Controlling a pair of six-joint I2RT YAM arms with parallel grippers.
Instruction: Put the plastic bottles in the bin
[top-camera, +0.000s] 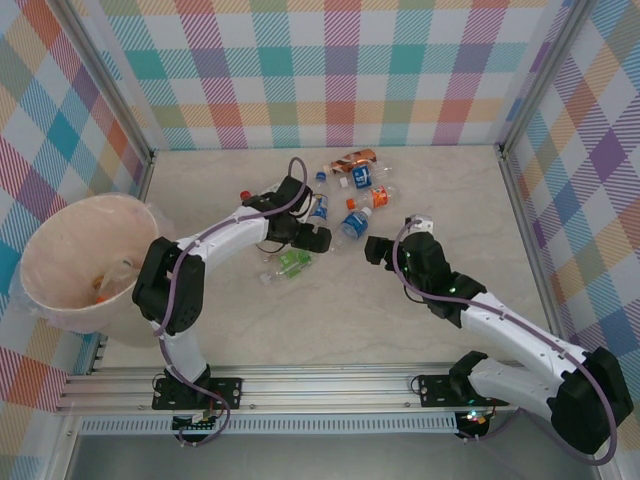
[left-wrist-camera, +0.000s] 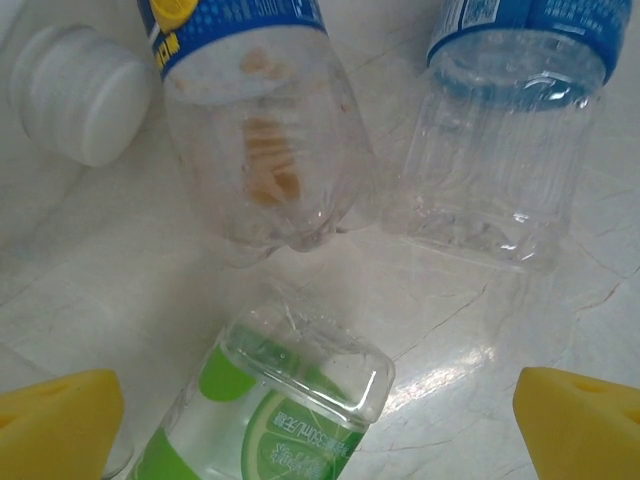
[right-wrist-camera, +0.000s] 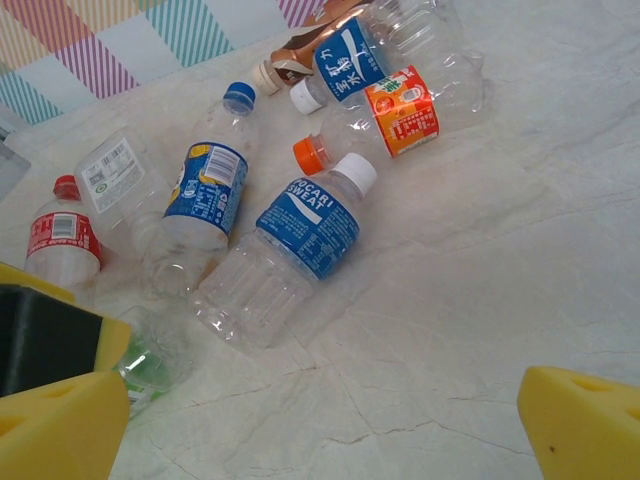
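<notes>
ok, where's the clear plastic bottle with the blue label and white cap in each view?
Top external: blue-labelled bottle lies mid-table, on the right side of the pile.
Left wrist: upper right, with the bottle base toward the camera.
Right wrist: centre-left, with the bottle cap pointing up-right.
Shared landmark: blue-capped bottle with the blue-and-yellow label, just to its left in every view.

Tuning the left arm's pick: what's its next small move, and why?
Probably lower the left gripper and close on the green-label bottle: its jaws stand open, the bottle lies ungripped below them, and the bin sits on that arm's side.
</notes>
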